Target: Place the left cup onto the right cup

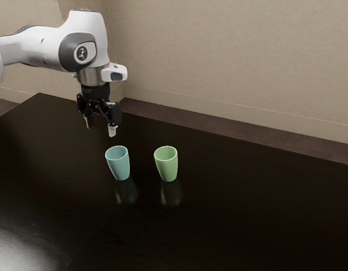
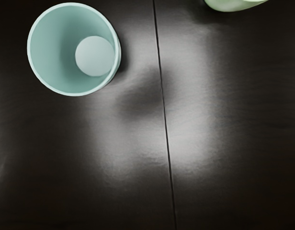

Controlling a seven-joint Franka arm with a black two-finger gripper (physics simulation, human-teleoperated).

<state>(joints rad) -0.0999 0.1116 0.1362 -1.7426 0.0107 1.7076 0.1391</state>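
Note:
Two cups stand upright on the dark table [image 1: 247,214], a little apart. The light blue cup [image 1: 118,162] is toward the exterior view's left, the light green cup [image 1: 166,163] toward its right. My black gripper [image 1: 99,127] hangs open in the air above and behind the blue cup, toward the exterior view's left, holding nothing. From the hand's camera I look down into the blue cup [image 2: 73,48]. A sliver of the green cup's rim [image 2: 229,5] shows beyond it.
A thin seam [image 2: 164,124] runs across the glossy table top near the blue cup. A beige wall [image 1: 247,56] with a baseboard stands behind the table's far edge.

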